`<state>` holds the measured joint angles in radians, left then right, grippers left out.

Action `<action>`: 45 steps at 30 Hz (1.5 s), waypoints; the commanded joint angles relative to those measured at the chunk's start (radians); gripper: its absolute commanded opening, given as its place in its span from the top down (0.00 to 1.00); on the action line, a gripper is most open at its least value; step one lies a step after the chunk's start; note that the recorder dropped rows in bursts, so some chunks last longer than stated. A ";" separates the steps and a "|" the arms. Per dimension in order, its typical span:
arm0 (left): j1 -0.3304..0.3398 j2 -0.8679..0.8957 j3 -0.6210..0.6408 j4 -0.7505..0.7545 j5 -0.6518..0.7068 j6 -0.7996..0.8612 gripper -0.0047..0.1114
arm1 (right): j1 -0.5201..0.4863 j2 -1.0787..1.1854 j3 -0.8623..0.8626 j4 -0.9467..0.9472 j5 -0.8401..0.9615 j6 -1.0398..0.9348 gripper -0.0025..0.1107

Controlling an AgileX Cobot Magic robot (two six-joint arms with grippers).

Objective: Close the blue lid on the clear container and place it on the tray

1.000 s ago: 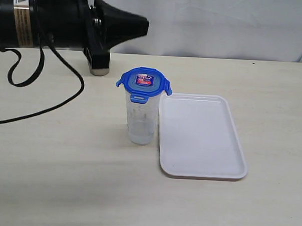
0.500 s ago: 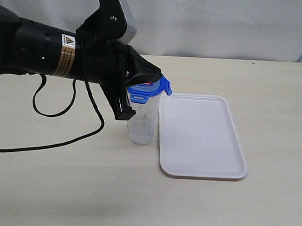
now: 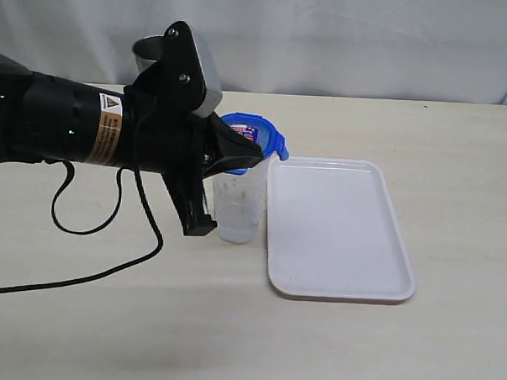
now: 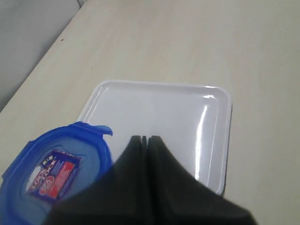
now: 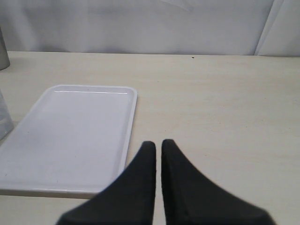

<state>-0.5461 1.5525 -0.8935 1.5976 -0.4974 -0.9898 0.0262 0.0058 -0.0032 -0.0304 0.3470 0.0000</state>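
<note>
Blue lid (image 3: pixel 260 130) atop the clear container (image 3: pixel 237 208), partly covered by the left gripper (image 3: pixel 253 154). Jaws of that gripper pressed together, nothing between them, tips lying over the lid's near side in the exterior view; resting on it or just above it, cannot tell. Red-and-white sticker (image 4: pixel 52 173) showing on the lid's top beside the dark fingers (image 4: pixel 161 178) in the left wrist view. One blue flap (image 3: pixel 280 148) jutting out at 3 o'clock, toward the tray (image 3: pixel 344 244). Container upright on the table (image 3: pixel 456 165), transparent, its lower half visible below the arm. White tray flat on the table just beside the container at 3 o'clock, long side toward it; touching or a hair apart, cannot tell. Black cable (image 3: pixel 109 226) looping from the left arm down onto the table at 8 o'clock of the container. Steel cup (image 3: pixel 150 51) at 11 o'clock, near the table's far edge, mostly hidden behind the arm. Right gripper (image 5: pixel 157 143) seen only in its own wrist view, jaws drawn together to a thin slit, holding nothing, over bare table beside the tray's rim.
</note>
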 commanded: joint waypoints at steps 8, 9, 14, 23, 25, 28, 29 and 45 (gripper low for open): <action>0.004 -0.006 0.064 -0.094 0.066 0.128 0.96 | 0.000 -0.006 0.003 0.002 -0.003 0.000 0.94; 0.004 -0.006 0.064 -0.098 0.069 0.130 0.96 | 0.000 -0.006 0.003 0.002 -0.003 0.000 0.94; 0.004 -0.006 0.064 -0.096 0.087 0.130 0.96 | 0.000 -0.006 0.003 0.002 -0.003 0.000 0.94; 0.004 0.040 0.064 -0.100 0.095 0.127 0.96 | 0.000 -0.006 0.003 0.002 -0.003 0.000 0.94; 0.004 0.040 0.064 -0.100 0.090 0.127 0.96 | 0.000 -0.006 0.003 0.002 -0.003 0.000 0.94; 0.004 0.030 0.064 -0.100 0.069 0.132 0.96 | 0.000 -0.006 0.003 0.002 -0.003 0.000 0.94; 0.004 0.030 0.064 -0.100 0.071 0.132 0.96 | 0.000 -0.006 0.003 0.002 -0.003 0.000 0.94; 0.167 -0.131 0.239 -0.696 -0.135 0.665 0.96 | 0.000 -0.006 0.003 0.002 -0.003 0.000 0.94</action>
<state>-0.4461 1.4685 -0.7151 1.0786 -0.4982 -0.4887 0.0262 0.0058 -0.0032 -0.0304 0.3470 0.0000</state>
